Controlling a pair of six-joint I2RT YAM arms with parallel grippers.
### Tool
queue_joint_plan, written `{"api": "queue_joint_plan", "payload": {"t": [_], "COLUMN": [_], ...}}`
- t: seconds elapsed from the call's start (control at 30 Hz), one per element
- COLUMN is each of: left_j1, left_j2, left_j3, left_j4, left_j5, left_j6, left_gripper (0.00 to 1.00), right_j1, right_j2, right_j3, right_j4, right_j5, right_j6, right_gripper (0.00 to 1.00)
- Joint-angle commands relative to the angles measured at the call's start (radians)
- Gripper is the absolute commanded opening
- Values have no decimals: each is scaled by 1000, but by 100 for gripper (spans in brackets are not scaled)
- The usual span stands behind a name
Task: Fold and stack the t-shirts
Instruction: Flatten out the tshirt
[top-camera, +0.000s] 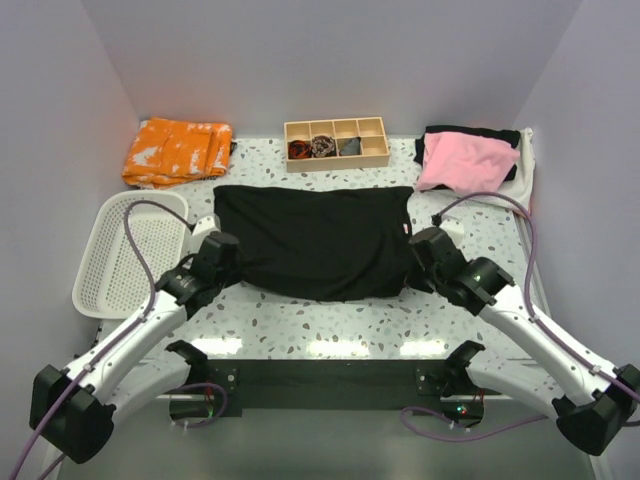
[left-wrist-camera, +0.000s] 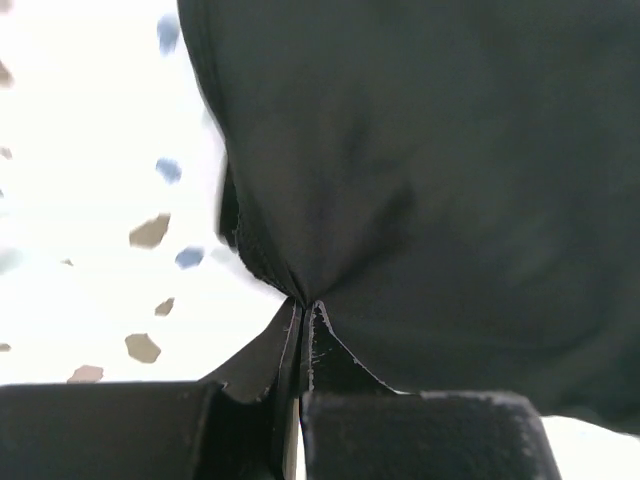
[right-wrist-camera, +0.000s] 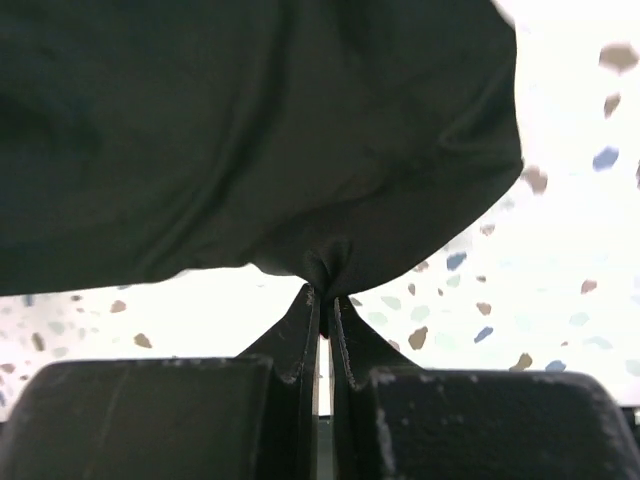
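**A:** Why are both arms at the shirt's sides?

**B:** It looks like the grab for a fold. The left fingers (left-wrist-camera: 282, 345) are pressed together on a pinch of the black t-shirt (top-camera: 315, 240), at its left side toward the near edge. The right fingers (right-wrist-camera: 297, 330) are clamped the same way on its right side. Holding both ends should let the cloth fold evenly.

**A:** Where does the shirt lie?

**B:** Its far part is on the speckled surface (top-camera: 330, 325), its near edge lifted between the two arms.

**A:** And farther back?

**B:** A white basket (top-camera: 125, 250) sits to the left and an orange cloth (top-camera: 177, 150) lies in the far left corner. A wooden compartment box (top-camera: 336, 143) is at the middle back. A pink t-shirt (top-camera: 465, 162) lies on dark and white cloth at far right, probably shirts waiting their turn.

**A:** Any writing?

**B:** None I can read. A small pale tag (top-camera: 407, 230) shows at the black shirt's right edge, too small to make out.
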Motion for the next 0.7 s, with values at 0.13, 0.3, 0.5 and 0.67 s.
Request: {"api": "queue_joint_plan", "payload": {"t": [0.13, 0.3, 0.5, 0.67], "left_j1": [4, 4, 4, 4], "left_j2": [-59, -72, -10, -82], "left_j3": [257, 319, 366, 428], "left_j4": [-164, -200, -289, -237], "left_j5": [-114, -175, -195, -280], "left_j6": [73, 91, 79, 168], "left_gripper": [0, 0, 0, 0], "right_j1": [4, 4, 6, 4], "right_j2": [-44, -76, -58, -67], "right_j3": [192, 273, 305, 360], "right_j4": [-11, -8, -3, 8], "right_j5": [96, 162, 155, 250], "right_j6": [-229, -282, -297, -375], "right_gripper": [0, 0, 0, 0]}}
